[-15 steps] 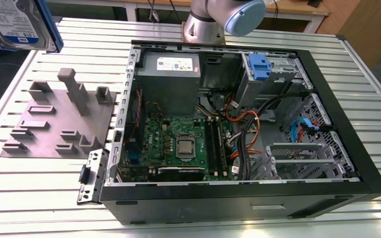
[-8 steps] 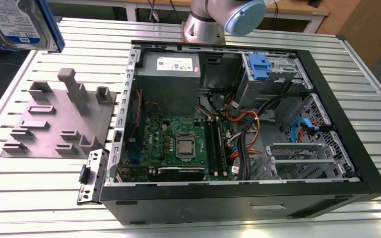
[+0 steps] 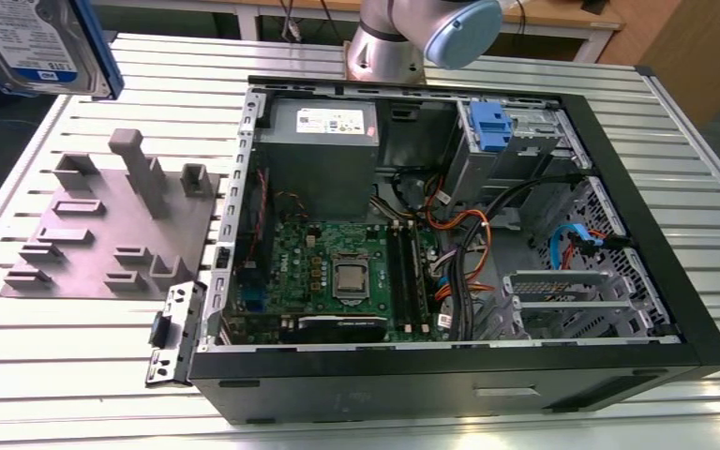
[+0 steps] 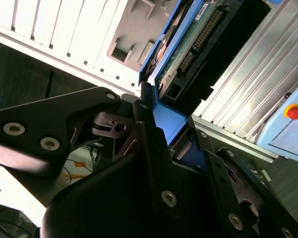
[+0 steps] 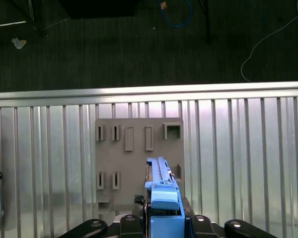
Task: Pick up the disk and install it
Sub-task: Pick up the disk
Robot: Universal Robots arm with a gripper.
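Slipping is the worry: the gripper (image 4: 171,131) squeezes the disk (image 3: 37,42) by one end, so a bump on the computer case (image 3: 660,281) could knock it loose. The disk hangs high at the exterior view's far left, over the grey holder plate (image 3: 91,239). It is flat and silver, with a white-and-blue label and blue rails.

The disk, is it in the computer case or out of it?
Out. The gripper holds the disk in the air over the grey fixture plate, outside the open computer case.
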